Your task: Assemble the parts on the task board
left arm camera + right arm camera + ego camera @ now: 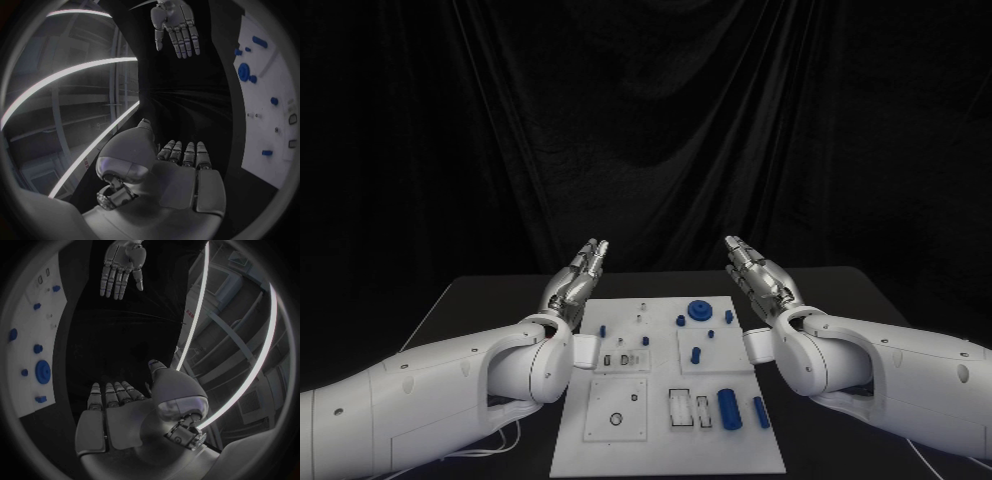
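Black curtain behind, black table (473, 300) in front. The white task board (668, 440) lies flat mid-table, running from the near edge toward the far side, between the two arms. Left hand (576, 278) is raised above the table just off the board's far-left corner, fingers extended and close together, pointing away toward the curtain, holding nothing; its own wrist view shows the same flat, empty palm (181, 175). Right hand (759, 272) mirrors it off the far-right corner, fingers straight, nothing in it; right wrist view confirms the bare palm (119, 415). Each wrist view also catches the other hand, fingers spread and empty. Neither hand touches the board or any part. Parts all sit on the board: a blue round disc (698, 308) near the far edge with small blue pieces (728, 317) on either side of it, a small blue knob (695, 353) mid-board, a blue cylinder (728, 408) lying lengthwise in the near-right area, and a slimmer blue bar (760, 413) just right of it, near the board's right edge. A dark ring (613, 419) lies on the near-left panel.
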